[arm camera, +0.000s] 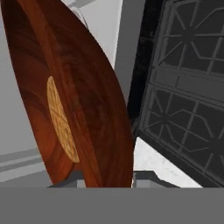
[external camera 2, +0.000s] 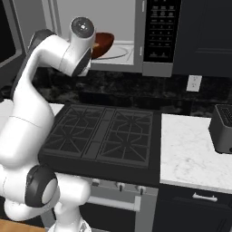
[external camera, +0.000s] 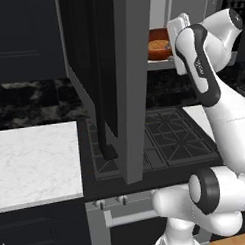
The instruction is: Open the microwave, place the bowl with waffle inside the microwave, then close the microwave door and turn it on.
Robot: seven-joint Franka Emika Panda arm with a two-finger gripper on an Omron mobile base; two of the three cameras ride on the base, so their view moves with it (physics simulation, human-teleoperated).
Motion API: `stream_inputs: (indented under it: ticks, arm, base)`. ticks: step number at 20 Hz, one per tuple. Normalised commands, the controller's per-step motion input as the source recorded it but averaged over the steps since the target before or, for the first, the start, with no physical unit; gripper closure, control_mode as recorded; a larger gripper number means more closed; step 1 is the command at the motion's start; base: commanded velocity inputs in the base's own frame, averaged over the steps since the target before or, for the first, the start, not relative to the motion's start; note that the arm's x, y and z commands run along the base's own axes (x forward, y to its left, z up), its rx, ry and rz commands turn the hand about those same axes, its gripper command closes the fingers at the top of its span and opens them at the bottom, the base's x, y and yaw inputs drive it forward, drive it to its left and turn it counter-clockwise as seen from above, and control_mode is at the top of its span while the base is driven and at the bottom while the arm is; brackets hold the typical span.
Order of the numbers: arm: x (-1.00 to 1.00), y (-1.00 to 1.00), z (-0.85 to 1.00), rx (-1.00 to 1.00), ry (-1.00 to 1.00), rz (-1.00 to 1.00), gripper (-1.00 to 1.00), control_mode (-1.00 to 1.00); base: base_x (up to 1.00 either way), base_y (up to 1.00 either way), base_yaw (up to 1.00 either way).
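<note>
In the left base view I see the wide grey-framed microwave door point(external camera: 110, 80) with its dark glass window swung fully open toward me, its dark vertical handle hanging low over the black gas stove point(external camera: 177, 135). Behind the door edge, the shallow glossy reddish-brown bowl point(external camera: 159, 49) sits inside the light grey cavity of the microwave point(external camera: 158, 13), and the golden-tan waffle point(external camera: 159, 44) lies in it. The white arm reaches up there, and its hand is just beside the bowl. A white marble counter point(external camera: 36, 165) is at the left of the stove. In the right base view, the arm's upper joint covers most of the bowl point(external camera 2: 103, 43); a part of its rim shows on the microwave floor, near the round turntable plate point(external camera 2: 118, 53). The black button panel point(external camera 2: 159, 29) stands at the right of the cavity, and a dark toaster point(external camera 2: 222, 128) rests on the right counter. In the hand view, the bowl point(arm camera: 87, 100) is very close and appears tilted, with the round grid-pattern waffle point(arm camera: 61, 118) in its middle. The gripper point(arm camera: 107, 180) is closed on the bowl's rim at the bottom edge; the fingertips are mostly hidden behind it.
</note>
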Motion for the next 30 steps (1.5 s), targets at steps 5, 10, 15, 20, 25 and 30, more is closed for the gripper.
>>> stream_inputs:
  ticks: [5, 10, 15, 20, 25, 30]
  arm:
    - [0.87, 0.23, -0.18, 0.01, 0.01, -0.03, 1.00, -1.00]
    - [0.96, 0.37, -0.26, 0.00, 0.00, 0.00, 1.00, -1.00]
    - [0.69, 0.11, -0.06, 0.00, 0.00, 0.00, -1.00, -1.00]
    - [-0.67, 0.03, 0.08, -0.04, -0.09, 0.00, -1.00, -1.00]
    - [-1.00, 0.02, 0.10, -0.18, -0.29, 0.01, -1.00, -1.00]
    - [-1.00, 0.02, -0.44, -0.40, -0.11, 0.10, -1.00, -1.00]
  base:
    - [0.00, 0.00, 0.00]
    - [0.00, 0.00, 0.00]
    - [0.00, 0.00, 0.00]
    - [0.00, 0.00, 0.00]
    - [0.00, 0.00, 0.00]
    - [0.00, 0.00, 0.00]
